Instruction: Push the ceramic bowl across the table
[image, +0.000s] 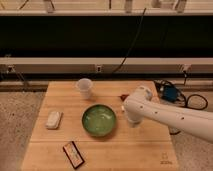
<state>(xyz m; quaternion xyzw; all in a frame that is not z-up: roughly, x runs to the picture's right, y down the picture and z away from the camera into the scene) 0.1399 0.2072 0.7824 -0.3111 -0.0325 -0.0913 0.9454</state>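
Observation:
The ceramic bowl (99, 120) is round, glossy green with a mottled lighter inside, and sits near the middle of the light wooden table (135, 150). My white arm reaches in from the right. The gripper (131, 116) is at its end, low over the table just right of the bowl's rim, mostly hidden behind the arm's wrist. It does not touch the bowl.
A white translucent cup (84, 88) stands behind the bowl to the left. A white flat packet (53, 119) lies at the left. A dark rectangular packet (73, 153) lies near the front edge. Cables and a blue box (169, 93) lie on the floor at right.

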